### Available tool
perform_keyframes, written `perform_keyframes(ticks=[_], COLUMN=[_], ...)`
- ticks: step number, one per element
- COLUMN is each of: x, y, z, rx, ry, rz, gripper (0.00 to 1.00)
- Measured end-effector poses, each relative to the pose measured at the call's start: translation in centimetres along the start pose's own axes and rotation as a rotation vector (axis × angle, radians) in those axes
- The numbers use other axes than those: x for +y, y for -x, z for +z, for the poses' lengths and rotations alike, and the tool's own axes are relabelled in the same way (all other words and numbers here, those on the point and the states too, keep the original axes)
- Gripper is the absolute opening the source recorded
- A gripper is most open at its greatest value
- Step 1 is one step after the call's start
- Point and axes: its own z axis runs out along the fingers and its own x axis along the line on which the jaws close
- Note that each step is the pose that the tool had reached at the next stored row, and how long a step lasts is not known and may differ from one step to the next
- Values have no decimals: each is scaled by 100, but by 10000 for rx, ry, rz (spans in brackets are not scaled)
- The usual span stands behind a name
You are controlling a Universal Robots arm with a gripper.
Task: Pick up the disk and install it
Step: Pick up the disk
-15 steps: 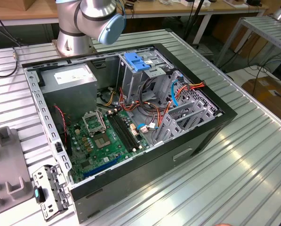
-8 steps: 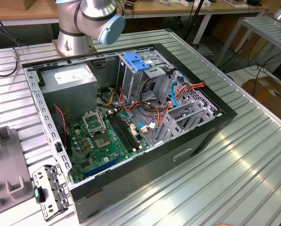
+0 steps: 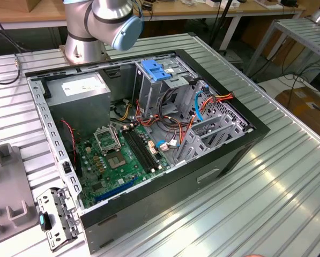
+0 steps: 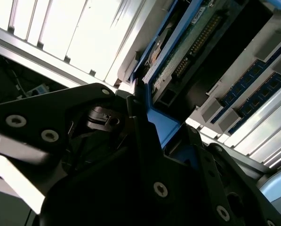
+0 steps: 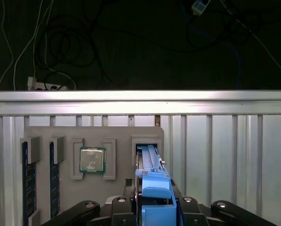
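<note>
First wrist view: a grey tray holds a chip in one recess, memory sticks in side slots, and the disk on edge in another slot. Its long axis runs away from the gripper. The fingers are clamped narrowly on its blue rail. The open case holds a motherboard.

Open case on counter, arm base behind it. In the first wrist view: disk on edge in tray slot, CPU beside it, memory sticks beyond.
</note>
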Motion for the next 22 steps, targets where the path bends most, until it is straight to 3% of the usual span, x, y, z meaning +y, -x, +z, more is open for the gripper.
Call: perform_keyframes(ticks=[5,11,14,22], x=[-3,-5,-7,-8], y=[0,2,4,4], z=[-137,-246,-339,-363], rx=[3,15,26,26], ry=[-1,0,1,0], rz=[0,0,-1,0], gripper=[37,37,37,37])
